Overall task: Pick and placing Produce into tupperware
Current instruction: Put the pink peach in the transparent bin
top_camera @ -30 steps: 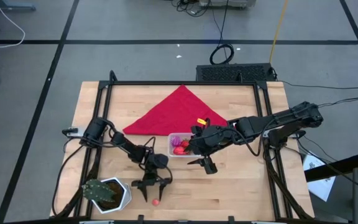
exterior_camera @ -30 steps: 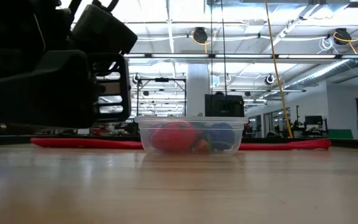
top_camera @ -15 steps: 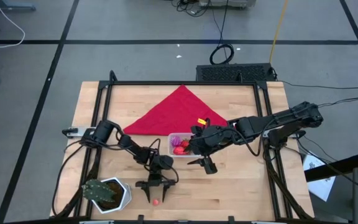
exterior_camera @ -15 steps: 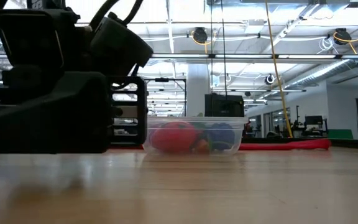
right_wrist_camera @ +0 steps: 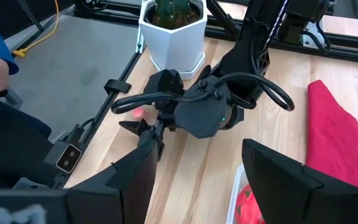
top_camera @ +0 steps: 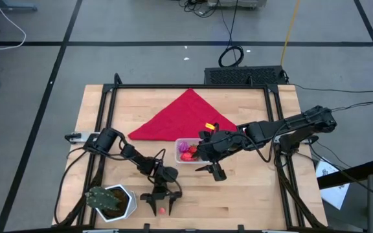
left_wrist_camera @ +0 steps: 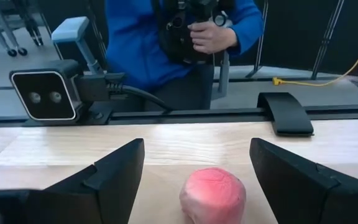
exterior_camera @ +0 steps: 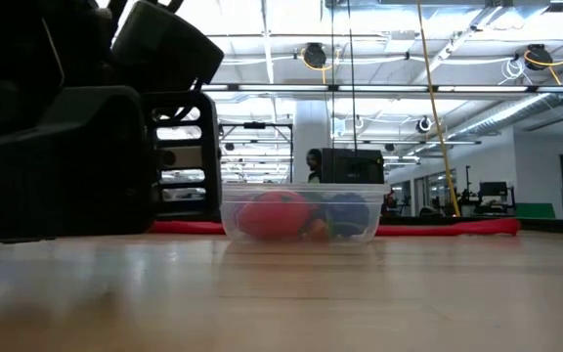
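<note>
— Two arms at work?
— One, really. At the near left stands a potted plant (top_camera: pixel 111 201). Just right of it the left gripper (top_camera: pixel 161 208) is down at the near edge, fingers spread wide on either side of a red ball (top_camera: pixel 162 210), not touching it.
— Sure it isn't held?
— Its wrist view shows the ball (left_wrist_camera: pixel 212 194) lying on the wood with a clear gap to each finger (left_wrist_camera: pixel 114 171).
— And the tub?
— Farther right, mid-table: the tub (top_camera: pixel 186 151) already holds red and purple fruit, with a red cloth (top_camera: pixel 183 117) just behind it. The right gripper (top_camera: pixel 215 170) hangs at the tub's right side, fingers parted, holding nothing.
— Anyone around?
— A person in blue (left_wrist_camera: pixel 166 37) stands beyond the near edge.
</note>
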Available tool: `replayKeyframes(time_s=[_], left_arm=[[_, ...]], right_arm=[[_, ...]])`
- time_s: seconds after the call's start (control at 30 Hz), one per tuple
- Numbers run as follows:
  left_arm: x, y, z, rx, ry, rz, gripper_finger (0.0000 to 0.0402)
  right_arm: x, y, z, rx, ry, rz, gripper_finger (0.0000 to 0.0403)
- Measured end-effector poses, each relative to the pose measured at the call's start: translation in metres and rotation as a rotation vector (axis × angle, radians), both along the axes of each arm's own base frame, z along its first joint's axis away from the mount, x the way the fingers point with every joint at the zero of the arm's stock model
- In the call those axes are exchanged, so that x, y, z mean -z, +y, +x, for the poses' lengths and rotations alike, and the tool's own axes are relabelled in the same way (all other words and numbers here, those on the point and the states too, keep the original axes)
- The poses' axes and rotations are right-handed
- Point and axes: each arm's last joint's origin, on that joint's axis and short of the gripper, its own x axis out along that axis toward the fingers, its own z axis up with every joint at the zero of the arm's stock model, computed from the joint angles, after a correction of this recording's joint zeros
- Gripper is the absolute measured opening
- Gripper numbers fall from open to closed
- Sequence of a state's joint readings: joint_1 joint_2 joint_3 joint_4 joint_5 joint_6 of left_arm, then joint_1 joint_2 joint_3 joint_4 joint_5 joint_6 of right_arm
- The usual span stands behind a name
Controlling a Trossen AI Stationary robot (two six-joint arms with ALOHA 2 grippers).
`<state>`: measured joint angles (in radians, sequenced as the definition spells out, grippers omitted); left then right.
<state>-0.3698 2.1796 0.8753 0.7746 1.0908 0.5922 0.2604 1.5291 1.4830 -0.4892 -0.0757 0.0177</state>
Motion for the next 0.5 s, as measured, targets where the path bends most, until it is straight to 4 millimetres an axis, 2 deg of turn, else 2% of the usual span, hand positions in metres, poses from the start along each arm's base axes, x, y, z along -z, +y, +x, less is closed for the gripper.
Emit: replayKeyframes(time_s=[0.33, 0.5], left_arm=[[0.0000, 0.0006, 0.0003, -0.006, 0.014, -0.001, 0.0296], [0.0012, 0.0006, 0.0025, -0.105, 0.059, 0.039, 0.0296]], right_arm=[[0.0000, 0.0000, 0.0000, 0.000, 0.000, 0.000, 0.0228], [-0.0006, 0.0001, 0.0004, 0.000, -0.007, 0.002, 0.0228]])
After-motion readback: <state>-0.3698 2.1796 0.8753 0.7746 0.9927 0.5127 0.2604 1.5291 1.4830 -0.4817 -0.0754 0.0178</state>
